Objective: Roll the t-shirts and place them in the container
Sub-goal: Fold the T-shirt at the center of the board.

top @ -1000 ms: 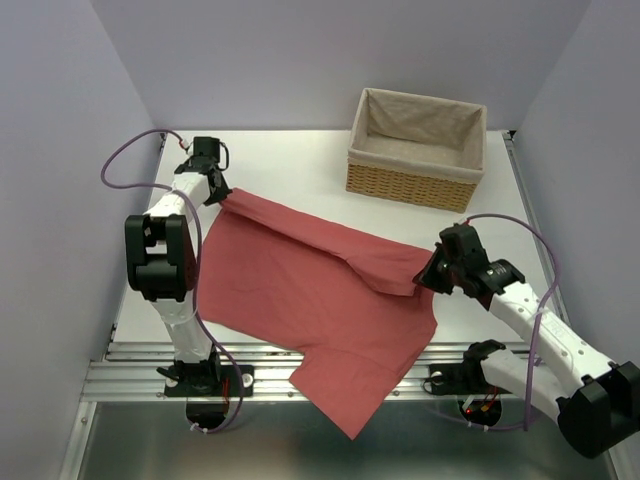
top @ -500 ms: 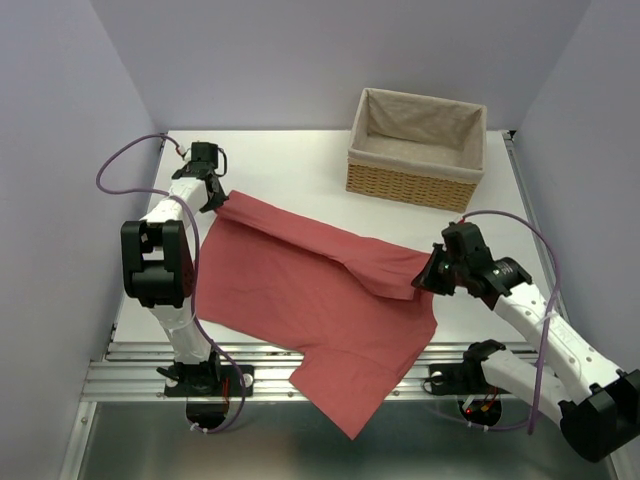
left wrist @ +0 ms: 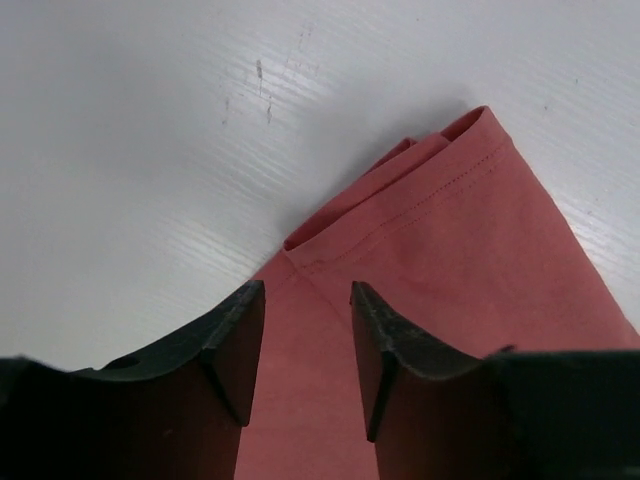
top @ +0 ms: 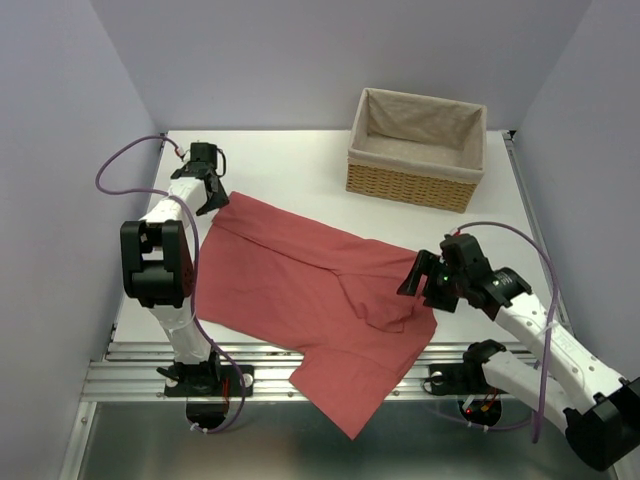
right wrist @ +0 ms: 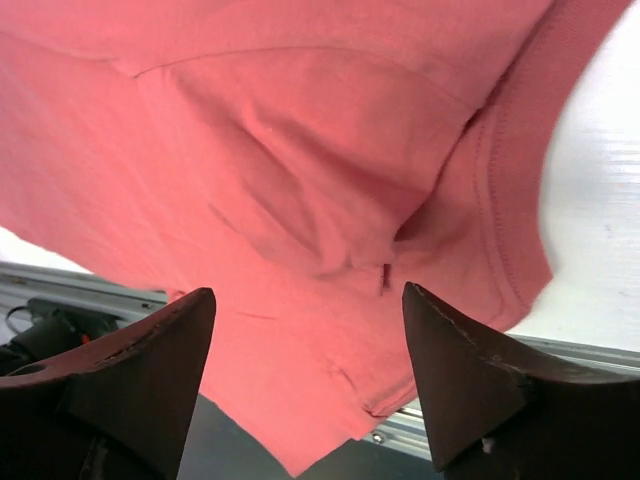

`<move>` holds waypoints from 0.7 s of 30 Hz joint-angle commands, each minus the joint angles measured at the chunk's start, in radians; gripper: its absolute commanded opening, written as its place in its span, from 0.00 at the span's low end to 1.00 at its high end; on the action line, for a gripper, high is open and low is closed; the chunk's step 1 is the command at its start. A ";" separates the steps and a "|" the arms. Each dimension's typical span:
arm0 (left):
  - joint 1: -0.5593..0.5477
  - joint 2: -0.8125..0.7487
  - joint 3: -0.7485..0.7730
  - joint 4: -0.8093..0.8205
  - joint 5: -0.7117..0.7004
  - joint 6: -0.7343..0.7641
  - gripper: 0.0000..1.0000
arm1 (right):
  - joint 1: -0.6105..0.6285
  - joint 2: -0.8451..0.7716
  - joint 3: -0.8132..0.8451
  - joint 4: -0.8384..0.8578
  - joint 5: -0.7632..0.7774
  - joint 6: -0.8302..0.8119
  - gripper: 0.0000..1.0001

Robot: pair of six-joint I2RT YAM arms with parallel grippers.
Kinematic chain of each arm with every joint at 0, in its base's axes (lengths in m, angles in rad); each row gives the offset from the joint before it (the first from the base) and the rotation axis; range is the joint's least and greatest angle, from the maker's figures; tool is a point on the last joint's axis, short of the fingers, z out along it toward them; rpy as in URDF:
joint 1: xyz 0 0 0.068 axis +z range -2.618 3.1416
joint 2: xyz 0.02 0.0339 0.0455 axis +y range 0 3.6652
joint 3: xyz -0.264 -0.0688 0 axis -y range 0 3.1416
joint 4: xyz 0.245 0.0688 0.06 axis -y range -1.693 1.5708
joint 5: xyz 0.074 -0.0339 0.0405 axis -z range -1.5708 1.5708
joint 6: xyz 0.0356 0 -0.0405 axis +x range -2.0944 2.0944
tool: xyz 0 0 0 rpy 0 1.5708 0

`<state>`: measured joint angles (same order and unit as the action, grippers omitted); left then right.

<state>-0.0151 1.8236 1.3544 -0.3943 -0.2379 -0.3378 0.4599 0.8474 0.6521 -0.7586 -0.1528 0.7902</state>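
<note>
Bright and even throughout, lit softly from above. In the top view, sharp all over, with only faint shadows along the folds of the shirt [top: 300,280] and a mild sheen on the white table [top: 290,160]; dimmer below its near edge. In the left wrist view, crisp on scratches and stitching, a soft shadow beside the cloth corner, the left fingers [left wrist: 235,345] black and slightly blurred. In the right wrist view, fairly sharp on cloth, blown out to white at right, the right fingers [right wrist: 145,375] dark and soft-edged.

White surface [top: 290,165], salmon-red t-shirt [top: 300,290] spread flat with its near corner overhanging the edge, wicker basket [top: 415,150] at far right
</note>
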 commanded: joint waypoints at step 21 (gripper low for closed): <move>-0.158 0.031 -0.001 0.081 0.233 -0.102 0.42 | -0.214 0.455 0.026 0.424 0.220 -0.028 0.54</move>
<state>-0.1844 1.8141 1.3670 -0.3244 -0.0177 -0.4171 0.2901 1.2724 0.7029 -0.4309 0.0296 0.7891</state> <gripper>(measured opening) 0.418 0.542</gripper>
